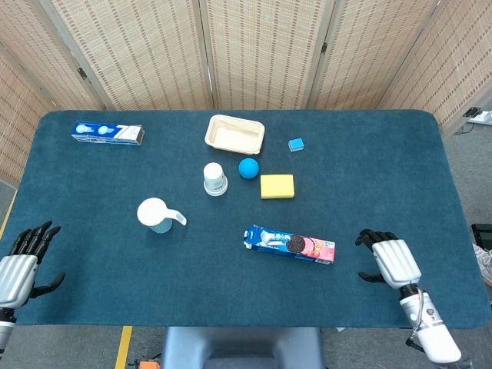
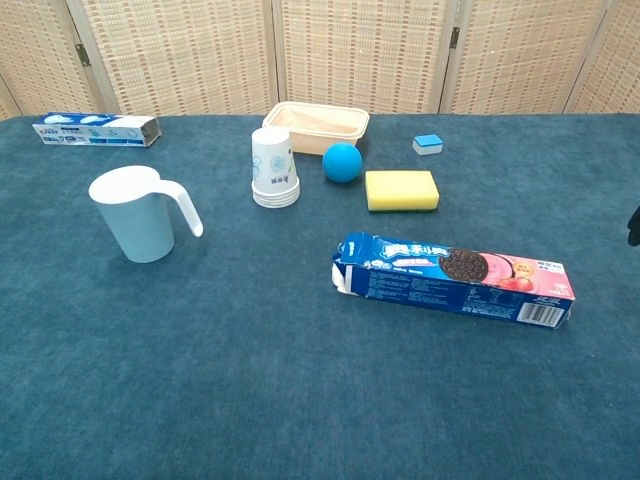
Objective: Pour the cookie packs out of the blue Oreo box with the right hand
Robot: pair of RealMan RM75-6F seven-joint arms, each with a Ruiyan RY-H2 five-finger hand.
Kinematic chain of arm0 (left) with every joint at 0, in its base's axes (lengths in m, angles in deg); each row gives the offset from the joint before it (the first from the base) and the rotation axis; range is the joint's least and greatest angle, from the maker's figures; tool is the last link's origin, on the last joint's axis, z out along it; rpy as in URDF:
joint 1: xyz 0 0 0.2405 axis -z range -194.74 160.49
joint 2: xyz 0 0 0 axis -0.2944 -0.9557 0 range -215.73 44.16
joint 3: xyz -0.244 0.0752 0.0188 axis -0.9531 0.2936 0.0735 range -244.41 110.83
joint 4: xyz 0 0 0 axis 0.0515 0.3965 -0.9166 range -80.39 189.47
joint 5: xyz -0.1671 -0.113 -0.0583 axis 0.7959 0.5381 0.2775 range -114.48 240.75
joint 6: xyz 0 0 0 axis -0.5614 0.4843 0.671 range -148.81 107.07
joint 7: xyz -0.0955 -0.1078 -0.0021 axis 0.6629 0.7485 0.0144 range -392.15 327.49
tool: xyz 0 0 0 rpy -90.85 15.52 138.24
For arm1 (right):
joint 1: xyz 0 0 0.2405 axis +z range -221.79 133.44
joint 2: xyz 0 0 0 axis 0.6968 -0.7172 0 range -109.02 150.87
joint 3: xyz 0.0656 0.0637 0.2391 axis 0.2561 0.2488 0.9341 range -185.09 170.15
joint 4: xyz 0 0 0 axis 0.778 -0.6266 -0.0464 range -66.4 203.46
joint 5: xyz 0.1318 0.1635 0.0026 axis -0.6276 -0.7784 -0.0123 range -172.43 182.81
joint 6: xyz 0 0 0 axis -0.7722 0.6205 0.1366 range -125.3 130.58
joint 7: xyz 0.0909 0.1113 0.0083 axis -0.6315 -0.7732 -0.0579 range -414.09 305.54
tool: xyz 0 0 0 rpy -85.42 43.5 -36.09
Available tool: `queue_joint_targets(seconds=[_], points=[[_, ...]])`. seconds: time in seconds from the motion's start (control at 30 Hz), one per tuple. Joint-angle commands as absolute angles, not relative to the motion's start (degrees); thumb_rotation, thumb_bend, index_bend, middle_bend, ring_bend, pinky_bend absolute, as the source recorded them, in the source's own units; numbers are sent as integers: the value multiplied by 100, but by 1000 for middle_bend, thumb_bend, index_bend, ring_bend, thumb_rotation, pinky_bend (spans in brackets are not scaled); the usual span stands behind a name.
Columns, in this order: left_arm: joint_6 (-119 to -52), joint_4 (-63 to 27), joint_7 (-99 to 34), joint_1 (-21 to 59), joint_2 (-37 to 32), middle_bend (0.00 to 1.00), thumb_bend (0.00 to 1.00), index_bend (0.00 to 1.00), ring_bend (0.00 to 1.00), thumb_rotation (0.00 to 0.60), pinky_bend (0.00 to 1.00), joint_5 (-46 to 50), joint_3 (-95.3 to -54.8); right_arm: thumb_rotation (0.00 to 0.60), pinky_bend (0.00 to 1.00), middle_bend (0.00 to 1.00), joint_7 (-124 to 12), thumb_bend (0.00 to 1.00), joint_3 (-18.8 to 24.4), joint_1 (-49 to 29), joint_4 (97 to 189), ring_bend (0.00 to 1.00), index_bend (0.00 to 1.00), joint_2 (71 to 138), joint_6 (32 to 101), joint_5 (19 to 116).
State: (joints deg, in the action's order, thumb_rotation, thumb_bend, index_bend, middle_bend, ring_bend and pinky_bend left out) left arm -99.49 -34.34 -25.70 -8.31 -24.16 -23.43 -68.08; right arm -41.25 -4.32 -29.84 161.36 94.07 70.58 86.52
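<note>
Head view: Oreo box [image 1: 290,244] lies with its left end torn open near the table's front edge; my right hand [image 1: 390,259], fingers partly curled, holds nothing. Everything remains.

In the chest view the right hand [image 2: 634,226] was almost fully cut off by the right edge; only a dark tip showed. The left hand [image 1: 18,265] was partly cut by the left edge of the head view. The small print on the blue Oreo box [image 2: 452,278] and on the toothpaste box [image 2: 95,129] was too small to read.
</note>
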Motion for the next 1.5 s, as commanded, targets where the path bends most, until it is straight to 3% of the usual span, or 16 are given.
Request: queue_joint_targets(seconds=[0.03, 0.37, 1.0, 1.27, 1.5], points=[[-9909, -3380, -2474, -790, -2446, 29, 326, 17, 25, 600, 50, -2389, -6794, 600, 297, 283, -3649, 128, -365, -2967, 16268, 302, 359, 9730, 7021, 8242], [-9885, -3258, -2090, -701, -2519, 29, 326, 26, 27, 600, 50, -2581, -6735, 600, 297, 235, -3353, 128, -12, -2719, 16098, 305, 354, 10351, 6899, 7522], [-10003, -3202, -1874, -713, -2555, 29, 326, 11, 33, 600, 50, -2687, -6659, 600, 297, 228, -3498, 128, 143, -2139, 16065, 308, 334, 10414, 6160, 6864], [-10026, -3195, -1887, -719, -2545, 29, 327, 0, 32, 600, 50, -2682, -6647, 600, 316, 348, -3533, 128, 75, -2067, 15982, 368, 473, 10427, 6183, 6859], [-9979, -3195, -1893, -705, -2549, 29, 326, 0, 33, 600, 50, -2634, -6643, 600, 321, 374, -3501, 129, 14, -2041, 16008, 379, 508, 10332, 6264, 6891]])
